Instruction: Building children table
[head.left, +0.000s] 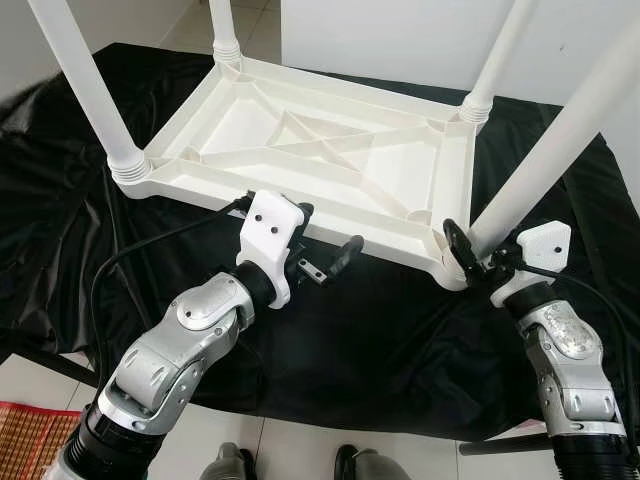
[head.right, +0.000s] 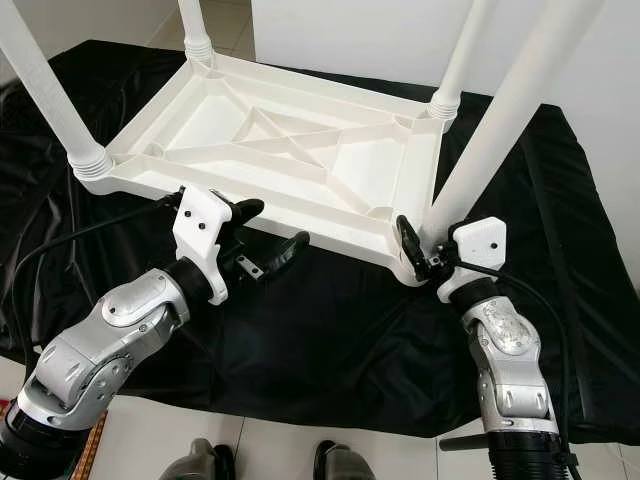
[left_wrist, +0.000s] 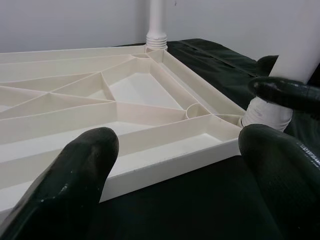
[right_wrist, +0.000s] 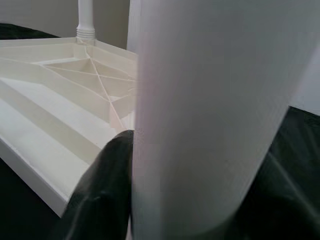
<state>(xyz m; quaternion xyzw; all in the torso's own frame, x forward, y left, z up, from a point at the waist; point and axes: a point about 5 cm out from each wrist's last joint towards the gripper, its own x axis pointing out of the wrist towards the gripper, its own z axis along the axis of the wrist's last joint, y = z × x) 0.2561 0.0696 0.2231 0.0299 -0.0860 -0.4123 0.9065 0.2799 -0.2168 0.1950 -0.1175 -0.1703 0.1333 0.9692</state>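
A white plastic children's table (head.left: 390, 165) lies upside down on a black cloth, with its legs pointing up. My right gripper (head.left: 475, 255) is shut on the near right leg (head.left: 560, 140) just above its socket. In the right wrist view that leg (right_wrist: 210, 110) stands close against one black finger (right_wrist: 107, 185). My left gripper (head.left: 325, 240) is open and hovers just in front of the table's near rim, holding nothing. The left wrist view looks between its fingertips (left_wrist: 87, 155) across the ribbed underside (left_wrist: 140, 90).
Three more legs stand at the near left (head.left: 85, 85), far left (head.left: 225, 30) and far right (head.left: 495, 60). The black cloth (head.left: 380, 340) covers the work table under the children's table. A woven mat (head.left: 25, 430) lies at the lower left, and my feet (head.left: 230, 465) stand at the cloth's edge.
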